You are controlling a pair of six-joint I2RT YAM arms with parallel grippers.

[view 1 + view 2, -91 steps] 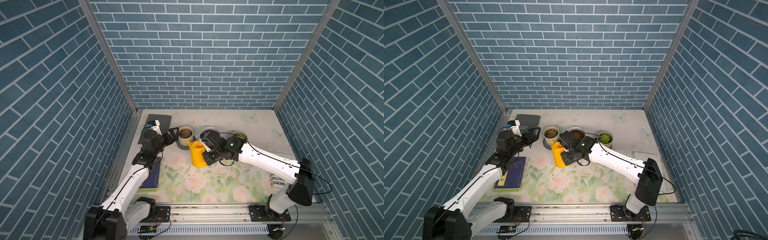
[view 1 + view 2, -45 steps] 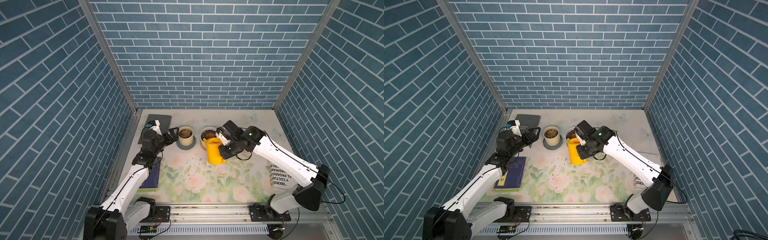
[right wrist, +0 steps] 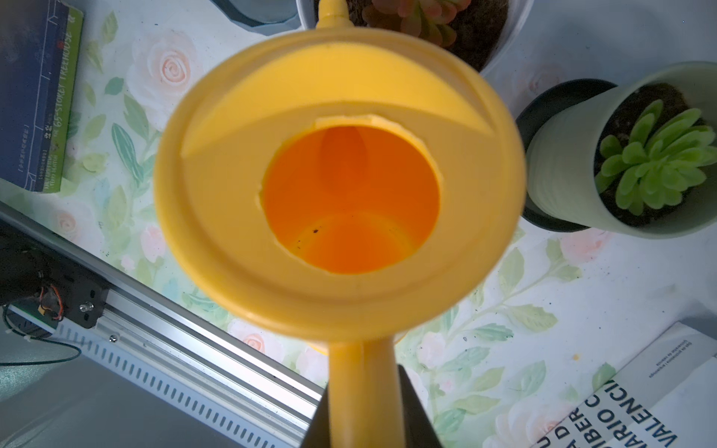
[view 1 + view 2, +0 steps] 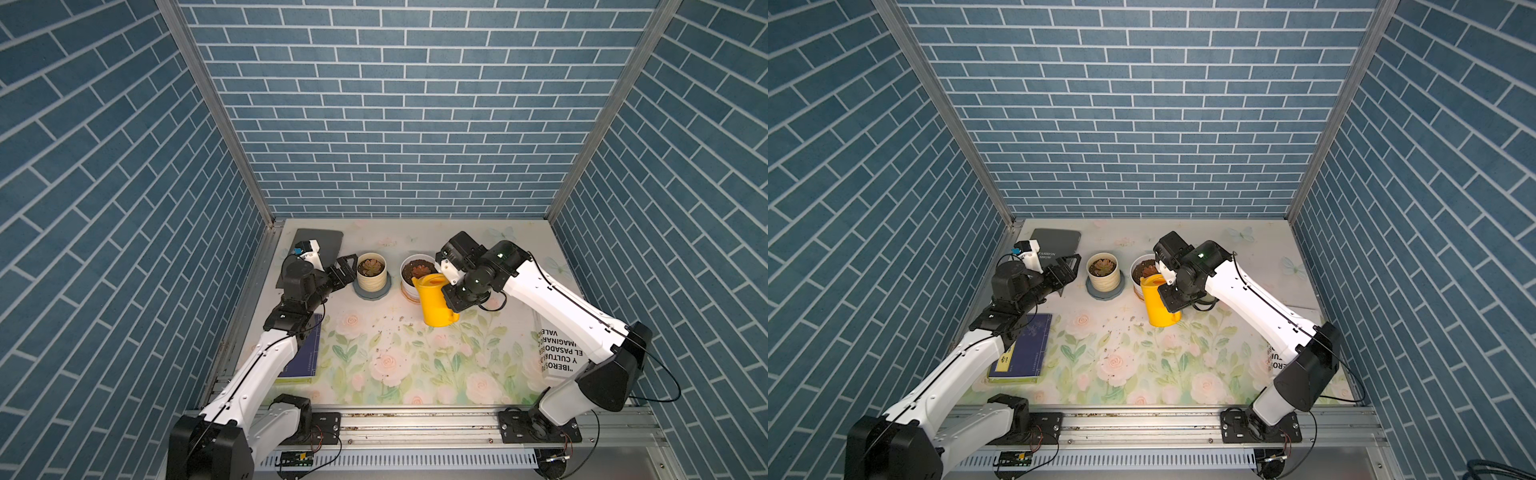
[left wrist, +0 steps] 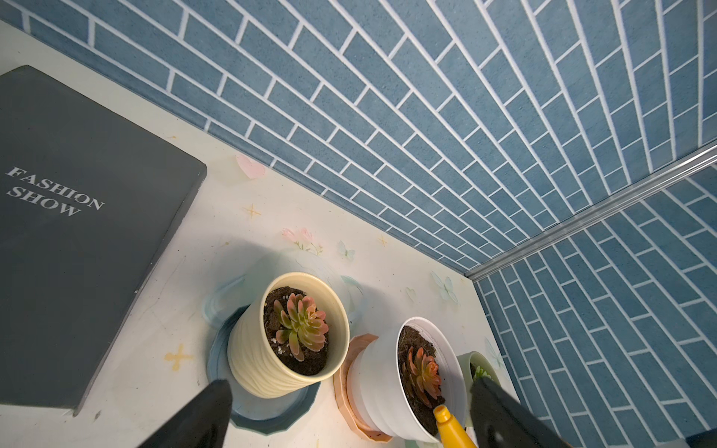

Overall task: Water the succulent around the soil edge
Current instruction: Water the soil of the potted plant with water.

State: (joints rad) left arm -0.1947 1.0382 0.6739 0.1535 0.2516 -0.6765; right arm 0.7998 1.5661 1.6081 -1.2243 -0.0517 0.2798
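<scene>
The succulent (image 4: 371, 266) (image 4: 1101, 266) (image 5: 300, 325) is a dull reddish-green rosette in a cream ribbed pot on a grey-blue saucer (image 4: 372, 294). Its soil edge (image 5: 276, 310) is a dark ring inside the rim. My left gripper (image 4: 347, 268) (image 5: 349, 388) stands open just left of that pot, with nothing between its fingers. My right gripper (image 4: 451, 300) (image 3: 362, 411) is shut on the handle of a yellow watering can (image 4: 434, 301) (image 4: 1158, 303) (image 3: 337, 186). The can hangs upright to the right of the succulent. Its spout (image 5: 442, 414) sits over the neighbouring white pot's soil.
A white pot (image 4: 417, 270) with an orange-red rosette stands right of the succulent, and a pale green pot (image 3: 574, 166) beyond it. A grey book (image 4: 320, 243) lies back left, a blue book (image 4: 1021, 349) front left, a white book (image 4: 557, 353) at the right. Soil crumbs (image 4: 390, 322) dot the mat.
My right arm has carried the watering can to the right, from beside the cream pot to in front of the white pot. The left arm has not moved.
</scene>
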